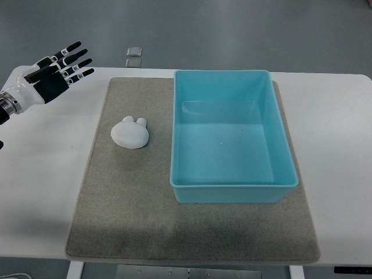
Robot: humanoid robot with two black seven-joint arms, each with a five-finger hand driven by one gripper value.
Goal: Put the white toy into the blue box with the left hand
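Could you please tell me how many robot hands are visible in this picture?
1: the left hand, fingers spread and empty, hovers at the upper left, away from the white toy. The right hand is out of view.

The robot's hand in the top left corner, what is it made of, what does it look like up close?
The left hand has a white shell over the back and wrist, a black palm area, and slim black fingers with small white patches along the joints, like labels. A dark ringed cuff joins it to the arm at the picture's edge. No cables show. The right hand is out of view.

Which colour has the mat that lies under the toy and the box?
The mat is greyish beige, plain without pattern; the top view shows it.
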